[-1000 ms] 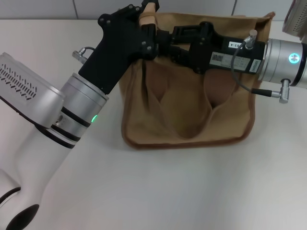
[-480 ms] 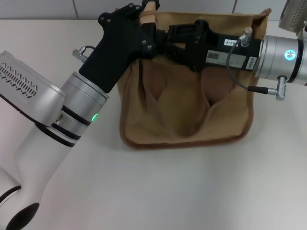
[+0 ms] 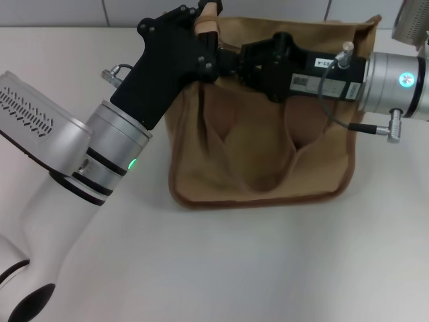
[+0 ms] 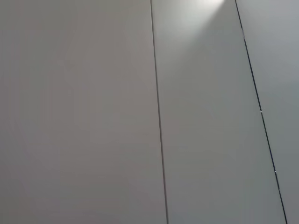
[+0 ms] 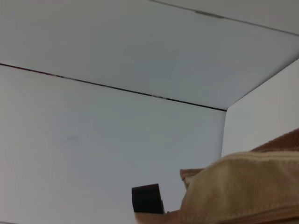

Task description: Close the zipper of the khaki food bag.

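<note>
The white table [image 3: 268,268] spreads below me, with a tiled wall [image 4: 93,112] behind it; my left wrist view shows nothing but those wall tiles and their seams.

The khaki food bag [image 3: 261,147] stands on the far middle of the table, its brown-piped front panel facing me and a flat handle [image 3: 258,161] drooping in a loop down that panel. Both my arms meet over its top edge.

My left arm rises from the near left corner and slants up to the bag's top left corner. My left gripper [image 3: 204,27] sits right at that corner, where a fold of tan fabric sticks up against its black body. It looks to be holding that fold, with its fingers closed on it.

My right arm reaches in from the right, lying level across the bag's upper rim. My right gripper [image 3: 234,60] ends just beside the left one, over the left part of the top; its fingers are hidden in the black mass, so I cannot tell their state.

The zipper runs under both grippers and is covered. In my right wrist view, a bulge of the bag's tan canvas [image 5: 243,191] fills the near corner, with a small black block [image 5: 147,199] beside it.
</note>
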Controlling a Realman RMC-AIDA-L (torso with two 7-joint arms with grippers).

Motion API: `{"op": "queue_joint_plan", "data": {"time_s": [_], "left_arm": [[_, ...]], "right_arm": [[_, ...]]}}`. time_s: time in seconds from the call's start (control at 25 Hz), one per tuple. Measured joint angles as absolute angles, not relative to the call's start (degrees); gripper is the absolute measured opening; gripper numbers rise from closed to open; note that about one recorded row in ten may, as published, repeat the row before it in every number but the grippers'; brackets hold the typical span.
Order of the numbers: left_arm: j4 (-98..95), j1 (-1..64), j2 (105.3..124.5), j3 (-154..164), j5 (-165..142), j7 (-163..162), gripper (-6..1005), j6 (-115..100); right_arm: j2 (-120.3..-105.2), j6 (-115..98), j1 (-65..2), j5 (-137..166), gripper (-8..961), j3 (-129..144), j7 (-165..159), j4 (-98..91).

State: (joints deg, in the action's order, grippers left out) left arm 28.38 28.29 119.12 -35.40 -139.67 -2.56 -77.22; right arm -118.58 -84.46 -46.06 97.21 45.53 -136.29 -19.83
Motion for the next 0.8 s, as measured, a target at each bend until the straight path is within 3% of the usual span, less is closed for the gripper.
{"op": "queue_joint_plan", "data": {"time_s": [0.28,0.8], "left_arm": [[28.1,27.0,119.02,-37.3,-139.7,-2.6,4,-76.8],[25.3,24.3,118.95,-43.4,-139.5,-2.9,6,-75.1]], "right_arm": [[-117.61,-85.8,-43.9,96.7,28,45.0,-135.9,-19.9],[-115.67,-87.0,-39.1,96.0,1,42.5,-135.5,-20.6]]}}
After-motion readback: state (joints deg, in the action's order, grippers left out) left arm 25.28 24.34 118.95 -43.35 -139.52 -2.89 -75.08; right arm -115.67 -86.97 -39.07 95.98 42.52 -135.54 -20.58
